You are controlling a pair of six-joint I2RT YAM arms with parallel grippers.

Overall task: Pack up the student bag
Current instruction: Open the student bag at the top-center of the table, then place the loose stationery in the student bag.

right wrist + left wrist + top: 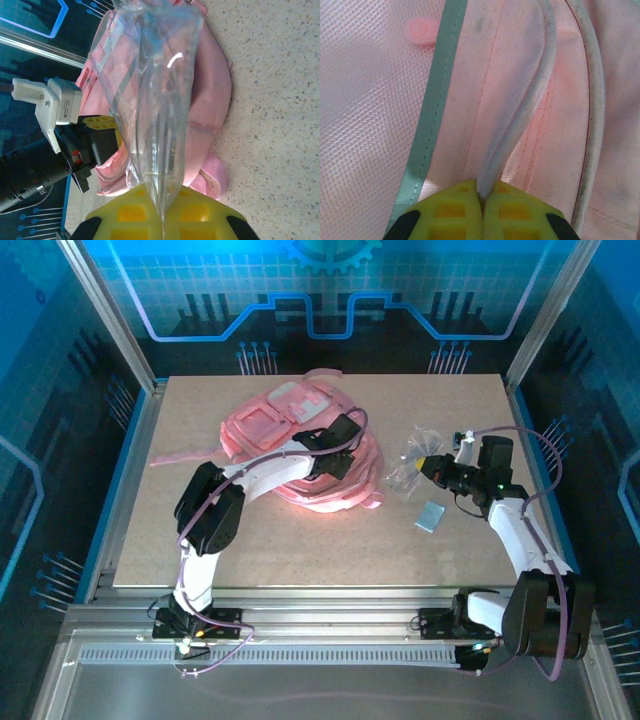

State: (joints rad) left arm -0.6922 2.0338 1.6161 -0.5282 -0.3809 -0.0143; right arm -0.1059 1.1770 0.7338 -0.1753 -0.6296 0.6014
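Note:
The student bag (270, 425), a large pink backpack, lies at the back middle of the table. My left gripper (335, 448) is down on its right side. In the left wrist view that gripper (482, 194) is shut on a pale piped edge (520, 115) of the bag's fabric, which rises from between the yellow fingers. My right gripper (430, 468) hangs to the right of the bag, shut on a clear plastic bag (410, 462). In the right wrist view the clear plastic bag (150, 90) stands up from the closed gripper (162, 202), with the student bag (210, 85) behind it.
A small flat blue-grey piece (431, 515) lies on the table in front of the right gripper. A thin pink strap (180, 455) trails left from the backpack. A teal strip (432, 115) and a pink snap (420, 31) show on the bag's fabric.

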